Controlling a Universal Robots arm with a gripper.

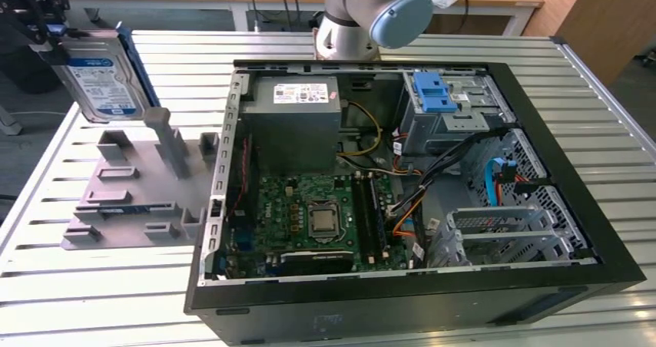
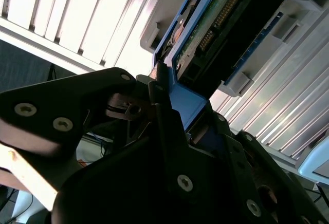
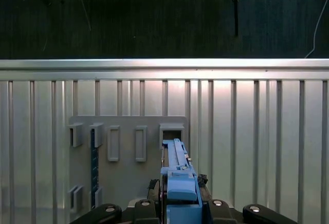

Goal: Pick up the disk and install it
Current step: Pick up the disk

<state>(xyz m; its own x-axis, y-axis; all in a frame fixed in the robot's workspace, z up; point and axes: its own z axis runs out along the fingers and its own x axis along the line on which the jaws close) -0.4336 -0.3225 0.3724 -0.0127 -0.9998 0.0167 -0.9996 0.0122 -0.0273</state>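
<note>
Silver disk (image 1: 103, 78), clamped upright in the closed gripper (image 3: 181, 190), hangs over the grey rack (image 1: 128, 201), well apart from the open computer case (image 1: 410, 308).

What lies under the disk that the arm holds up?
The grey slotted holder on the slatted table. The disk itself hides the part of the holder straight below it.

An open computer case (image 1: 410, 310) and grey rack (image 1: 123, 201) share a slatted table (image 1: 61, 285).
</note>
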